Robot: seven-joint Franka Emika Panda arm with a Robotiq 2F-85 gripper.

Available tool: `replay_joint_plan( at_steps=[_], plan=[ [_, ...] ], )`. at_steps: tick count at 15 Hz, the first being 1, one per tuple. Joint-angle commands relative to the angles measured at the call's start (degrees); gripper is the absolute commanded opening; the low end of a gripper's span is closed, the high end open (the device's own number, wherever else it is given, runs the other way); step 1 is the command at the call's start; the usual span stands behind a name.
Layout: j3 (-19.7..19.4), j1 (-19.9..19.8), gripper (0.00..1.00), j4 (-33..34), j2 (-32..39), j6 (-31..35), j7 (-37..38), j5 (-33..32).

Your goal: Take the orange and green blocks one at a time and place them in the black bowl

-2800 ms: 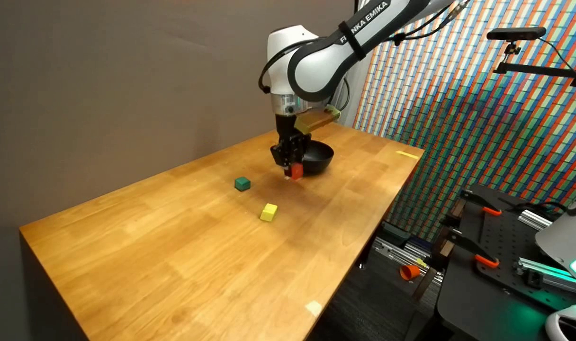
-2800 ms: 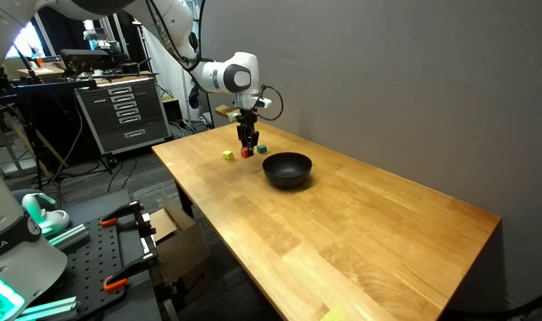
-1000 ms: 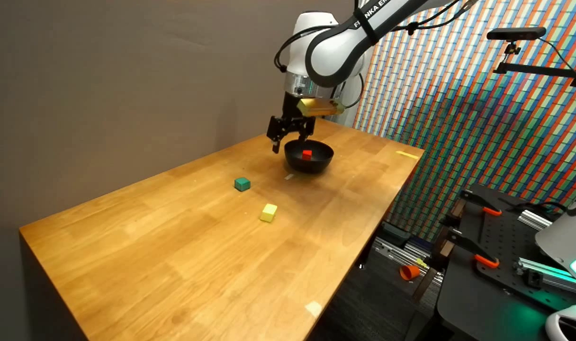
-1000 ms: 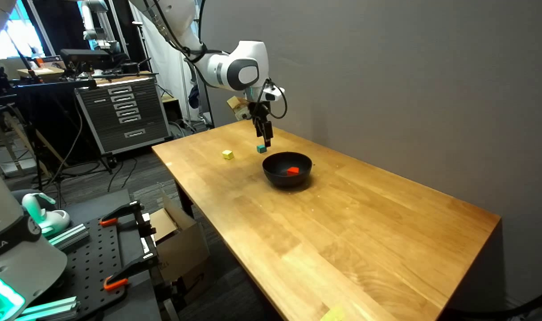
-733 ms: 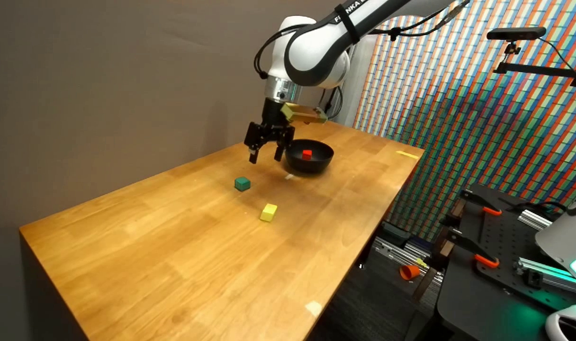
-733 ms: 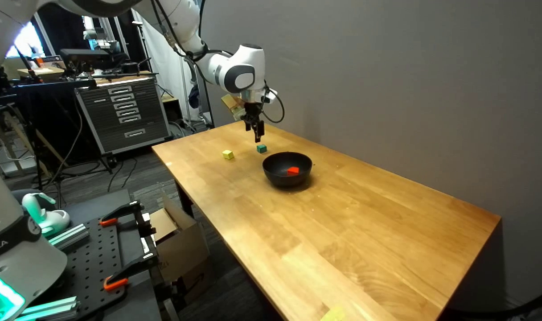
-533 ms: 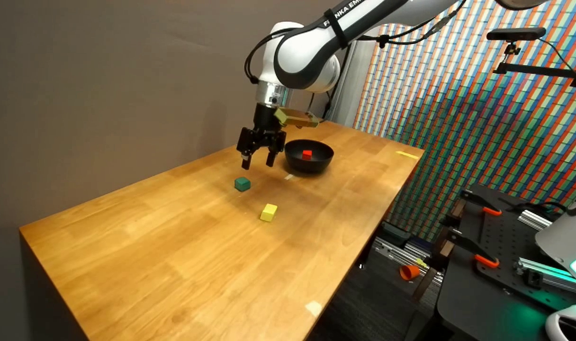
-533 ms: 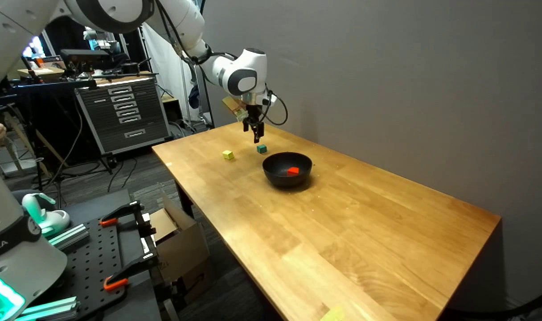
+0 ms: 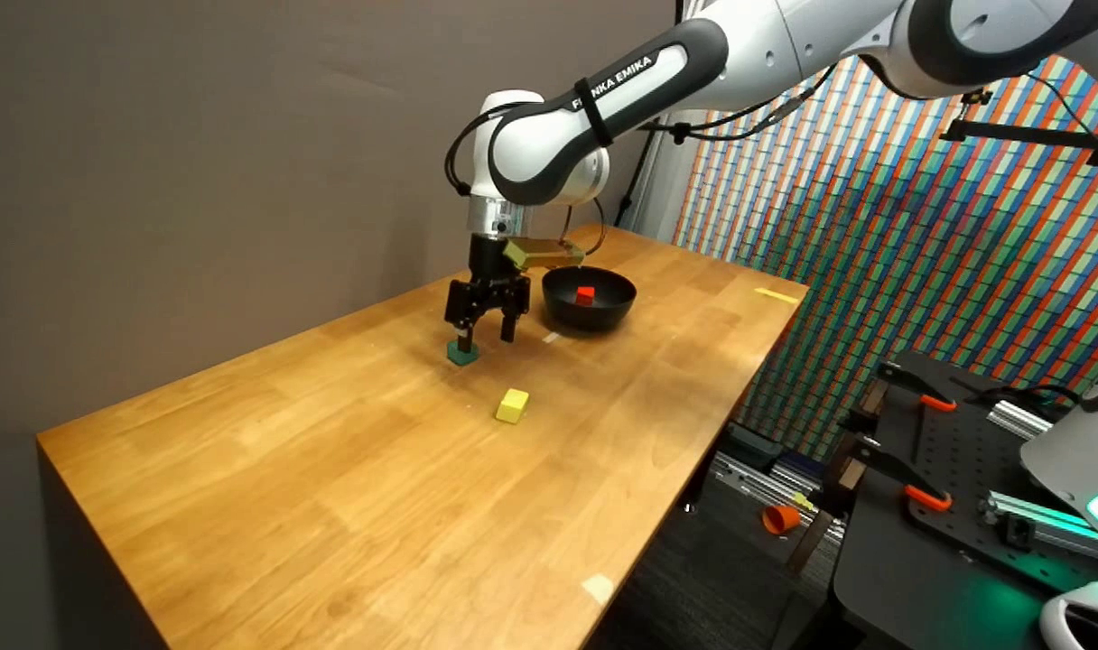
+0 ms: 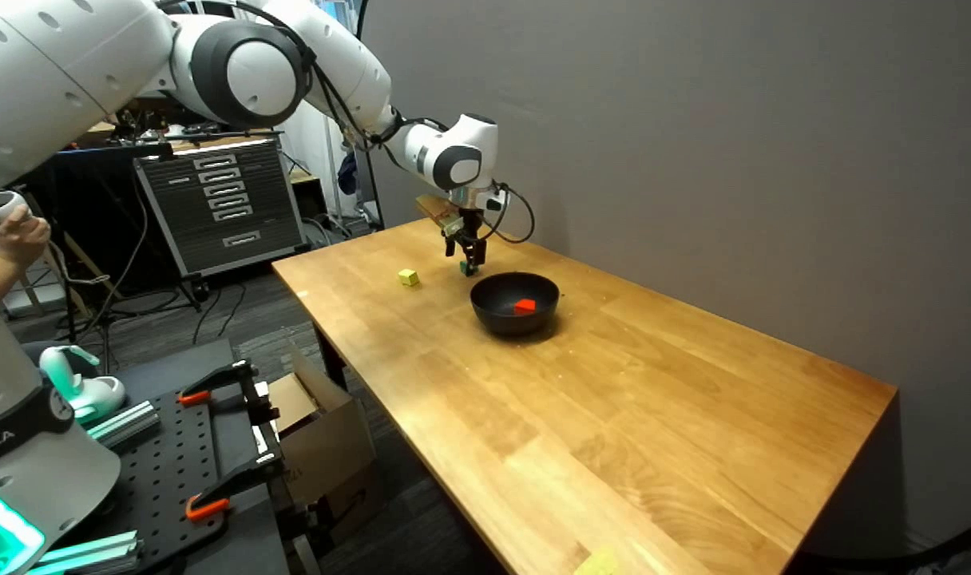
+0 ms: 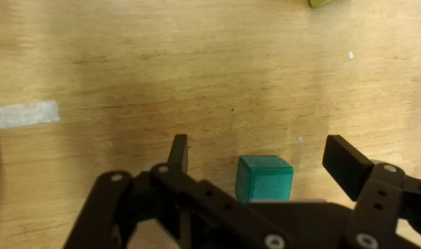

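The orange block (image 9: pixel 585 295), reddish in colour, lies inside the black bowl (image 9: pixel 590 318); both exterior views show this. On the tabletop rests the green block (image 11: pixel 271 183), part of its near side covered by the gripper body in the wrist view. My gripper (image 9: pixel 487 339) is low over the table with its fingers wide apart and nothing held. From the wrist, the green block appears between the two fingers (image 11: pixel 347 166), touching neither there. In an exterior view one fingertip overlaps the green block (image 10: pixel 465 269), so the height left between them is unclear.
A yellow block (image 9: pixel 512 406) sits on the wooden table (image 9: pixel 377 487), toward its front edge from the green one. Behind the table rises a grey wall (image 9: pixel 242 181). A white tape strip (image 11: pixel 25 114) marks the tabletop near the bowl. A person's hand (image 10: pixel 22 235) holds a controller.
My gripper earlier was shut on the orange block beside the bowl; that block is now in the bowl. With jaws open, the gripper has moved away from the bowl and down to the green block.
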Motion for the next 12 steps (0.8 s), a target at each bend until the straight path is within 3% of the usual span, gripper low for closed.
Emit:
replay_joint_plan(
  at_steps=[1,5,6,7,9,12],
  plan=[
    [-0.3,0.9,1.00,13.2,7.8,-6.0,-1.8,-0.7],
    [-0.5,2.0,1.00,22.5,13.2,-9.6,-2.3,-1.9],
    [-0.8,2.4,0.95,23.9,14.2,-10.0,-2.3,-2.7],
    [-1.1,2.8,0.74,25.1,14.7,-11.0,-2.3,-3.5],
    [-1.8,3.4,0.69,26.1,15.0,-11.7,-2.5,-4.3],
    [-2.7,4.0,0.43,27.9,15.6,-12.7,-2.2,-5.3]
  ],
)
